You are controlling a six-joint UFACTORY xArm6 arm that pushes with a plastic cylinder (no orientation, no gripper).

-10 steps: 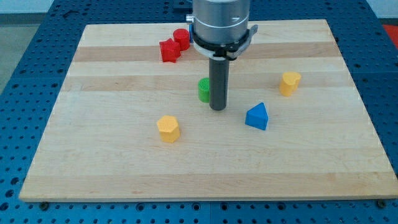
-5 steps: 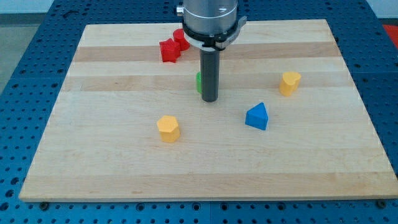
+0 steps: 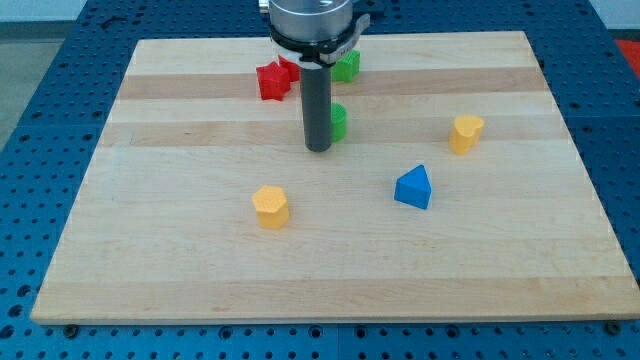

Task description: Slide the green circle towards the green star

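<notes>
No pincer is fitted on this arm, so there is nothing to spread or press together; it ends in a straight dark rod. A pale wooden table (image 3: pixel 200 280) with a smooth, banded grain fills most of the view and rests on a blue perforated base. The arm's metal head hangs over the far middle of the table, and the rod drops from it. My tip (image 3: pixel 318 150) rests on the wood just near and left of the green circle (image 3: pixel 338 122), a short cylinder partly hidden behind the rod; I cannot tell whether they touch. The green star (image 3: pixel 347 65) lies farther away and a little right of the circle, half covered by the arm's head. A push from my tip away and slightly rightward would likely carry the circle to it. A red star-like block (image 3: pixel 271 81) sits far left of the rod. A blue triangular block (image 3: pixel 413 187) lies near right, a yellow block (image 3: pixel 466 133) farther right, and another yellow block (image 3: pixel 270 206) near left.
</notes>
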